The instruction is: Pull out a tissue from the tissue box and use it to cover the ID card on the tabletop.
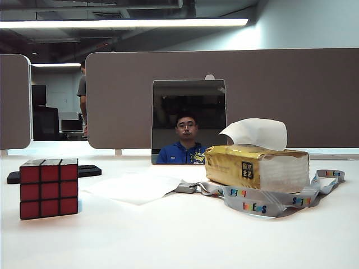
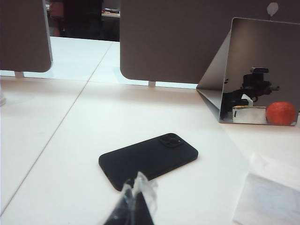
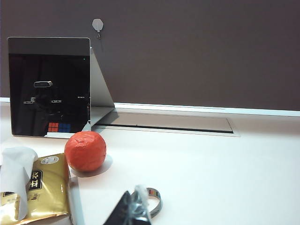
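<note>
Spreading across the broad white tabletop, a thin white tissue is seen beside the golden-yellow plastic tissue box, grey lanyard alongside. An orange ball is shown only by wrist views. Left gripper and right gripper are clenched, empty.

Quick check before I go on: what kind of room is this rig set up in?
Most likely an open-plan office. The white tabletop is a desk backed by grey-brown partition screens, with long ceiling light strips and an office chair at another desk behind.
</note>
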Tool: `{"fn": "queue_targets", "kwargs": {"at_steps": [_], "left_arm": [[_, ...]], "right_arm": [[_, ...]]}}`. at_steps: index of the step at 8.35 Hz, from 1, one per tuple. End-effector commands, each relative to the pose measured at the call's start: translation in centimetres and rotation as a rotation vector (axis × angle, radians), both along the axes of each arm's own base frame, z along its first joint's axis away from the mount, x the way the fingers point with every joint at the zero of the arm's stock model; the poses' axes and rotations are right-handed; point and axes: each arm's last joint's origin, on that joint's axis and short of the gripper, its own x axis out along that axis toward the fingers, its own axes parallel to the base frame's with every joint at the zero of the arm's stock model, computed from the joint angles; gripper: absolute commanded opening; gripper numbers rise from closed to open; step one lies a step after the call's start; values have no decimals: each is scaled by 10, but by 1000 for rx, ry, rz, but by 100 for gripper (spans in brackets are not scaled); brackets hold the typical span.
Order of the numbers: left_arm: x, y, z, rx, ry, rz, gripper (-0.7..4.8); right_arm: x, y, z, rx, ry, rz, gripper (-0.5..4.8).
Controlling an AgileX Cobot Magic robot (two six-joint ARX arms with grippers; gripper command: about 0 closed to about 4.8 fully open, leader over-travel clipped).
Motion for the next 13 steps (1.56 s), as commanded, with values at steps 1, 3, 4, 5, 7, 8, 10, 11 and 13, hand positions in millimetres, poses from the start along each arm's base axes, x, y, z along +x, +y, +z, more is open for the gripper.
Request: {"fn": "queue_targets", "kwargs": {"at_steps": [1, 3, 4, 5, 7, 8, 10, 11, 13], "left_arm": [[0, 1, 5, 32, -45, 33, -6], [-1, 0, 9, 129, -96, 28, -6], [-1, 0, 9, 131, -97, 2, -6], [-1, 0, 9, 131, -97, 2, -6], [-1, 0, 9, 104, -94, 1, -6], [-1, 0, 9, 105, -94, 1, -6], [-1, 0, 9, 105, -93, 1, -6], [-1, 0, 9, 105, -92, 1, -6], [-1, 0, 8, 105, -79, 1, -6]], "right_arm": [[0, 0, 1, -1, -18, 2, -6], [0, 0, 1, -1, -18, 2, -6], [0, 0, 1, -1, -18, 2, -6], [0, 0, 1, -1, -17, 2, -6], [0, 0, 1, -1, -18, 2, -6], [0, 0, 1, -1, -17, 3, -6], [0, 0, 1, -1, -17, 2, -6], [0, 0, 1, -1, -17, 2, -6], [0, 0, 1, -1, -17, 2, -6]]}}
